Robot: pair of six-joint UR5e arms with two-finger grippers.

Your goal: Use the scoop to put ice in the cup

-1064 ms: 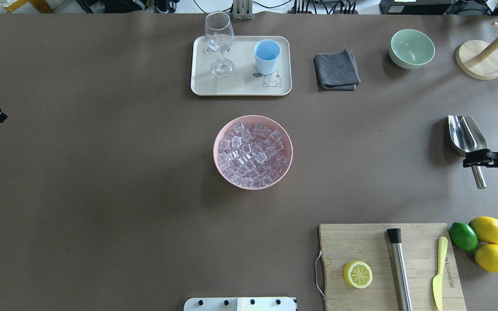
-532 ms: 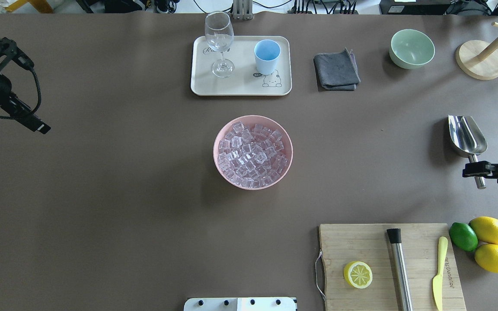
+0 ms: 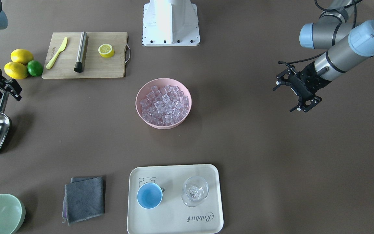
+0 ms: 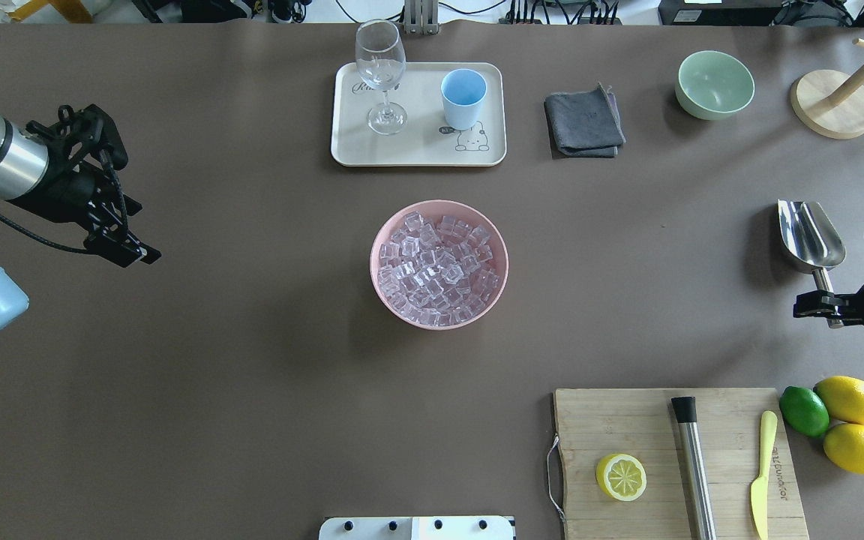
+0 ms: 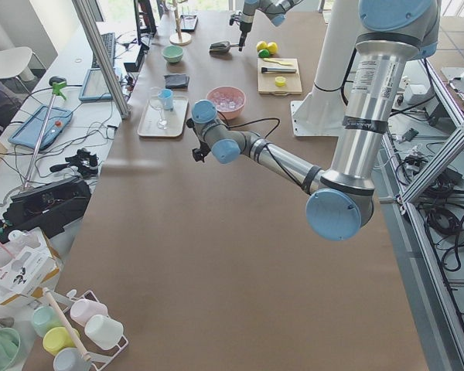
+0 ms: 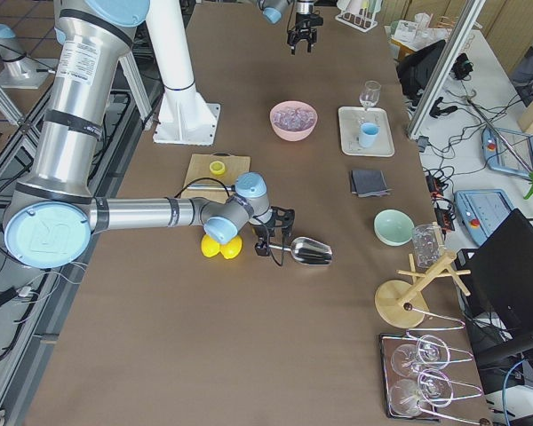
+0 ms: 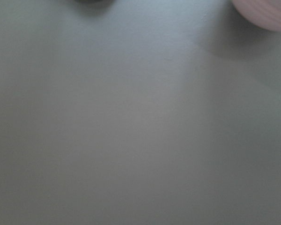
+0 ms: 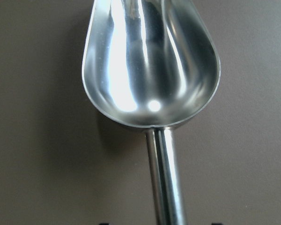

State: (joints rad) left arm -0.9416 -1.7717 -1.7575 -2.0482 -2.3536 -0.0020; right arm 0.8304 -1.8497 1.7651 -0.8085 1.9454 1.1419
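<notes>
A: Where is the scoop (image 4: 811, 236) found?

B: It is laid flat on the table, well out at 3 o'clock from the pink bowl (image 4: 374, 255), with its mouth turned to 12 o'clock and its handle run back toward 6. It is not yet lifted.

A: And the ice (image 4: 438, 264)?

B: It is heaped in that bowl. The cup (image 4: 463, 97) is stood on the tray (image 4: 417, 154) at 12 o'clock from the bowl, with nothing seen inside it.

A: How are the fingers set?

B: The right gripper (image 3: 4, 92) is held over the far end of the handle, fingers spread to either side and not closed on it. The left gripper (image 3: 288, 97) is held wide too, nothing in it, well off at 9 o'clock.

A: What could be spoiled from here?

B: The handle is round, polished and thin, and it is being taken near its tip. If it is pinched off-centre, it could be rolled aside or squirted out. Once loaded, the scoop could be twisted in the grip and cubes spilled. The wine glass (image 4: 380, 67), just at 9 o'clock of the cup, could be knocked during pouring.
</notes>
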